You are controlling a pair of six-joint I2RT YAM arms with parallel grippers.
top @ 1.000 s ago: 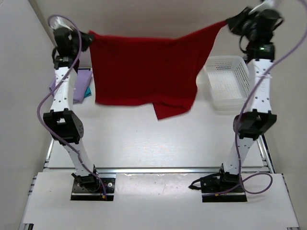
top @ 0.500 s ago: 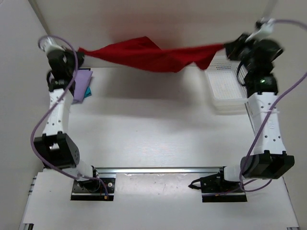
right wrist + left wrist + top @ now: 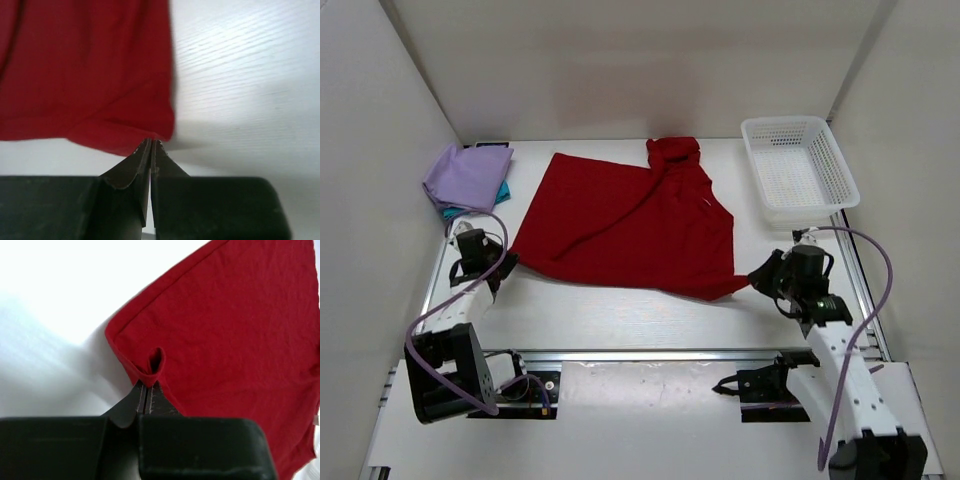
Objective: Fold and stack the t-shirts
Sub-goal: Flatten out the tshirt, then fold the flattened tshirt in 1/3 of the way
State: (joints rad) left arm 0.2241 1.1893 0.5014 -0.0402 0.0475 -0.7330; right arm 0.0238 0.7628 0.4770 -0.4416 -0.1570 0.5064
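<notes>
The deep red t-shirt point(image 3: 630, 225) lies spread on the table, rumpled toward its far end near the back wall. My left gripper point(image 3: 508, 262) is shut on its near left corner point(image 3: 150, 367), low over the table. My right gripper point(image 3: 752, 281) is shut on its near right corner point(image 3: 155, 132). A folded lavender t-shirt point(image 3: 468, 177) rests on a teal t-shirt point(image 3: 500, 192) at the back left; only a teal edge shows.
A white mesh basket point(image 3: 798, 170) stands at the back right, just right of the red shirt. White walls enclose the table on three sides. A metal rail point(image 3: 650, 354) runs along the near edge in front of the arm bases.
Both arms swung down and toward the near edge, dragging the red shirt from hanging in the air to lying on the table. Both grippers kept their hold on the corners.
</notes>
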